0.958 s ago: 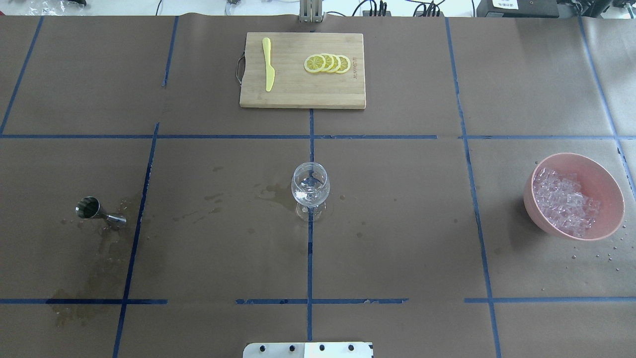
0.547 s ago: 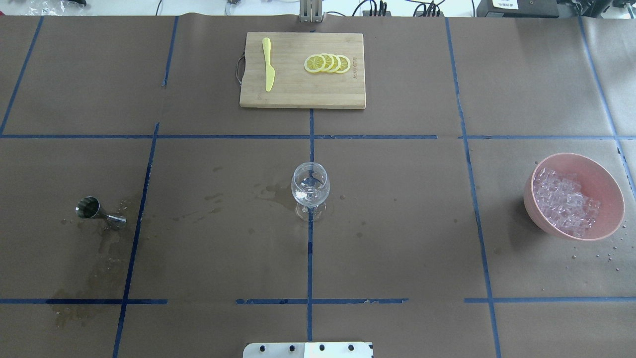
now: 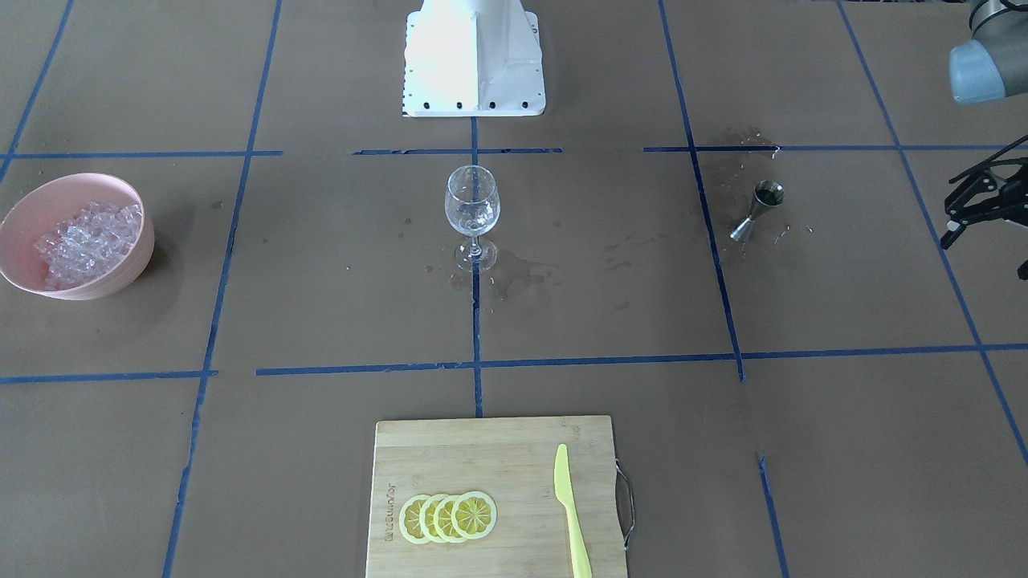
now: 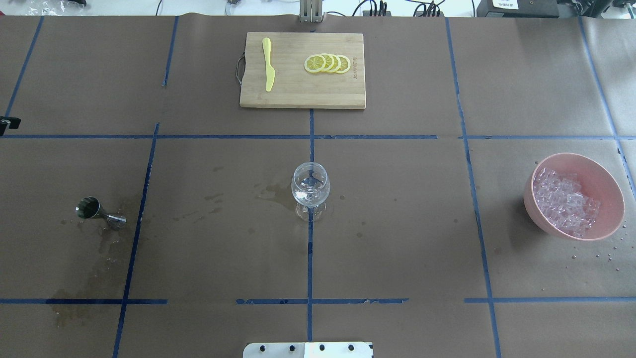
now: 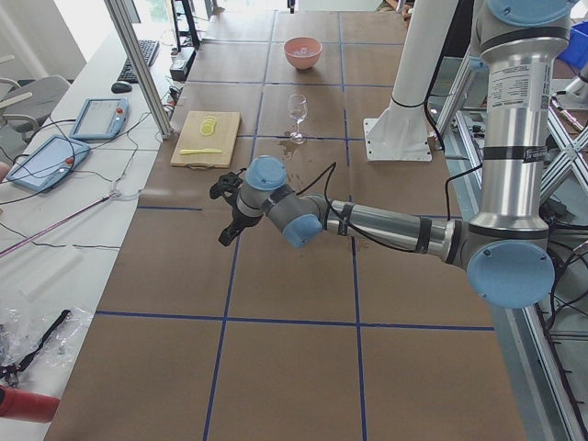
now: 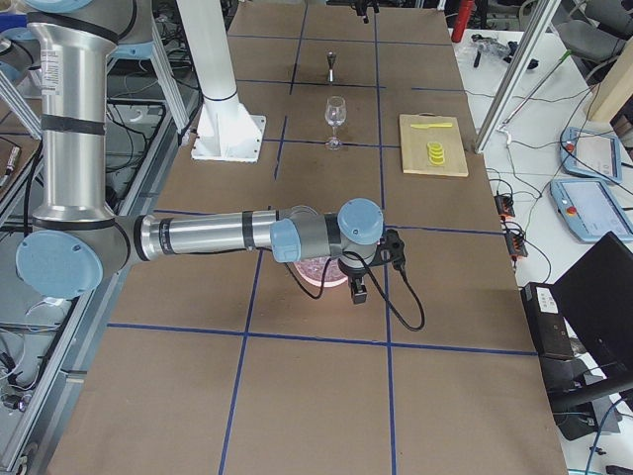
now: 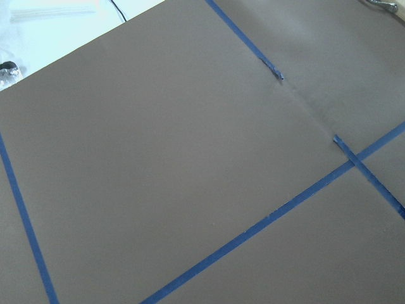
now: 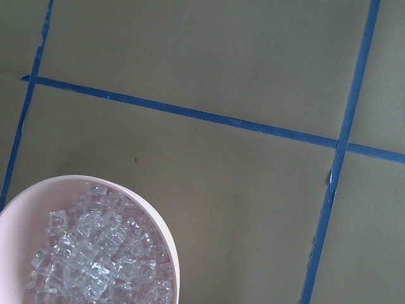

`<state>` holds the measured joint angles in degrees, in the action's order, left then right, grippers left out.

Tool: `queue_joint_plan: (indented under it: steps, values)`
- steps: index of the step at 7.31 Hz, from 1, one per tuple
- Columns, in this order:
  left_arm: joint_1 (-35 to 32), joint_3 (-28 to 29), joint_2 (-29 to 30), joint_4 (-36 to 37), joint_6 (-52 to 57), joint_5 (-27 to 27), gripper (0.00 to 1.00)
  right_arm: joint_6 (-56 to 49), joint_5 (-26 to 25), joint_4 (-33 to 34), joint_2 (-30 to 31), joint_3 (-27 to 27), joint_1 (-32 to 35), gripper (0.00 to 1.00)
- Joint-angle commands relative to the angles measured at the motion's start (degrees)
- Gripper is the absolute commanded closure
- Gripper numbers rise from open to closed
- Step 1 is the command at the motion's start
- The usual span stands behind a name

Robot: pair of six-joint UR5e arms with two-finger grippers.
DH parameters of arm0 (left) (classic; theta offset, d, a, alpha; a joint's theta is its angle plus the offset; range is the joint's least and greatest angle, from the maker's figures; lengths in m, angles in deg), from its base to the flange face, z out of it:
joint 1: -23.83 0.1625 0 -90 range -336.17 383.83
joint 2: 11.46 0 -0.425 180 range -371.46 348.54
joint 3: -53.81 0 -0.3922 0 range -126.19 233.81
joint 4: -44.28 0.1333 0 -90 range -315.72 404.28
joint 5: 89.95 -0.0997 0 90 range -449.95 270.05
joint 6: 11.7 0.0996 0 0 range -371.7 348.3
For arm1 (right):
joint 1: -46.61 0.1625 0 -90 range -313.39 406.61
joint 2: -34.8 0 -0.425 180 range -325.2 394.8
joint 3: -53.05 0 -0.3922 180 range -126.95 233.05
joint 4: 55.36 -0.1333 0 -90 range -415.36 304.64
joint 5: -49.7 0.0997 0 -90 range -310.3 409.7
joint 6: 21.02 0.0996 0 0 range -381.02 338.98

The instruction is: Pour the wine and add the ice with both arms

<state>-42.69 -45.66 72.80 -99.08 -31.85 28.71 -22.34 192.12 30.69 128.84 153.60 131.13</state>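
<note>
**Arms out at the table ends, drink parts untouched**

Left gripper (image 3: 986, 241) hovers over the left end, jaws look spread, nothing between them. Right gripper (image 6: 358, 287) hangs by the pink bowl (image 4: 608, 179); can't tell its grip. Wine (image 4: 88, 207) sits in the steel jigger (image 4: 102, 213), well left of the wine glass (image 4: 310, 189). Ice (image 4: 564, 201) fills the bowl.

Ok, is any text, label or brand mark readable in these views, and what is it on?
Nothing reads clearly.
Cutting board: engraved brand mark beside the lemon slices, too small to read.
Left arm: white sticker with print, too small to read.
Right arm: white sticker with print, too small to read.
Black box beyond the table: white label, blurred.
</note>
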Motion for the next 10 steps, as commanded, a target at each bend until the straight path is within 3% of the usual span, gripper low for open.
queue_joint_plan:
  steps: [1, 2, 4, 6, 8, 10]
  values:
    - [10.47, -0.29, -8.29, -23.53, -21.14, -7.97, 0.00, 0.00, 0.04, -0.10, -0.35, 0.00, -0.23, 0.00]
    - [16.27, -0.64, -10.76, -28.16, -25.85, -15.31, 0.00, 0.00, -0.04, -0.10, -0.35, -0.09, -0.23, 0.00]
    - [28.22, -2.73, -12.80, -30.04, -32.82, -29.47, 0.00, 0.09, 0.13, -0.10, -0.35, 0.26, -0.23, 0.00]
    - [33.87, -5.29, -15.96, -31.01, -33.55, -37.40, 0.00, 0.09, 0.13, -0.10, -0.27, 0.35, -0.23, 0.00]
    - [46.32, -5.65, -16.94, -30.67, -33.98, -54.49, 0.00, 0.09, 0.48, -0.10, -0.09, 0.70, -0.23, 0.00]
    - [52.42, -5.83, -16.85, -30.75, -35.31, -62.02, 0.00, 0.09, 0.48, -0.10, 0.00, 0.52, -0.23, 0.00]
